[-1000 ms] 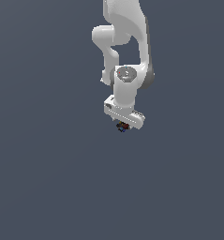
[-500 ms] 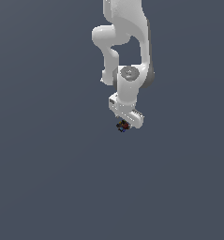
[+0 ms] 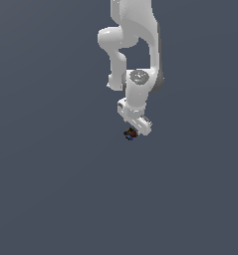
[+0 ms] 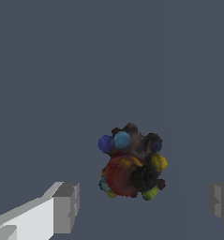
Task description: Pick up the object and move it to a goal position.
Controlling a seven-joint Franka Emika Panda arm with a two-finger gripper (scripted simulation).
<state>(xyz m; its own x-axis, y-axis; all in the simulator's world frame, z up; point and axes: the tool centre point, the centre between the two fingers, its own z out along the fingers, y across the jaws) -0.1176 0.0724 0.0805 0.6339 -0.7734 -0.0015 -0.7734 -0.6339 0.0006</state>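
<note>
White and blocky, the robot's two-fingered gripper [image 3: 132,131] hangs at the end of the glossy white arm [image 3: 133,45], which reaches down from the top of the exterior view in a few bulging joints. Seen from the wrist, its jaws stand well apart: one grey-tipped finger [image 4: 65,207] sits on one side and the other finger [image 4: 220,202] at the far edge, with open space between them and neither pad touching anything.

Between those fingers lies the small lumpy multicoloured clump [image 4: 131,162], a knot of little balls, mostly black and dark brown, with a large dull red patch, two blue beads, some teal, and a few orange-yellow and olive specks. It sits nearer the middle of the gap than either finger, clear of both.

From the exterior view the clump [image 3: 130,133] shows only as a tiny dark dot with red and blue flecks just under the gripper's tip, toward the exterior view's left of it. Whether it rests on the plain slate-grey ground [image 3: 51,189] I cannot tell.
</note>
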